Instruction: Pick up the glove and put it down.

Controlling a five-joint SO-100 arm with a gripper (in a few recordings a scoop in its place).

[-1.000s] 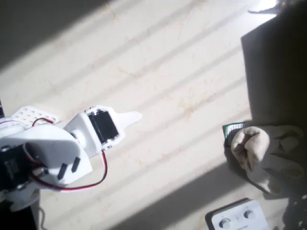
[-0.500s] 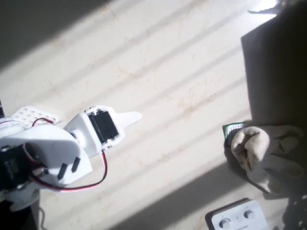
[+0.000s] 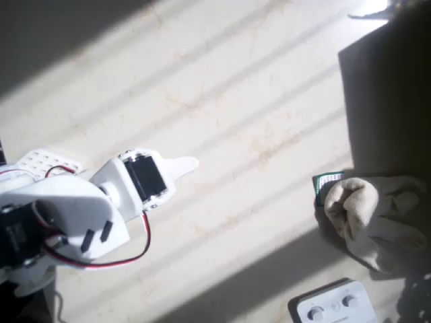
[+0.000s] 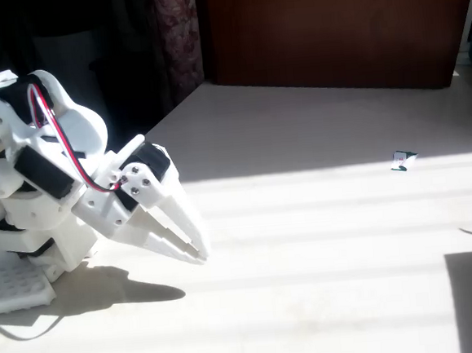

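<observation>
A: Biggest thing first. The floor (image 3: 256,101) is bare and sun-striped, and the arm (image 3: 60,215) sits folded at 8 o'clock in the overhead view. Where's the glove?

B: The glove (image 3: 370,219) lies crumpled at 4 o'clock in that view, partly over a small green card (image 3: 326,183), just beside a dark shadow (image 3: 387,94). A white remote (image 3: 333,303) sits at 5 o'clock, near it.

A: So how far along is the job?

B: Hard to call. The glove rests on the floor, well apart from the arm, and nothing holds it. That fits a glove waiting to be fetched, and equally 1 already lifted and set back down. The pictures don't settle which.

A: And the claw?

B: The claw (image 4: 194,247) points down toward 5 o'clock in the fixed view, its tips low over the floor. I see 2 fingers (image 4: 174,218) lying close together, a thin slit between them at most, so I'd call it pressed together. It pinches nothing; whether the tips touch the floor, I can't tell.
</observation>
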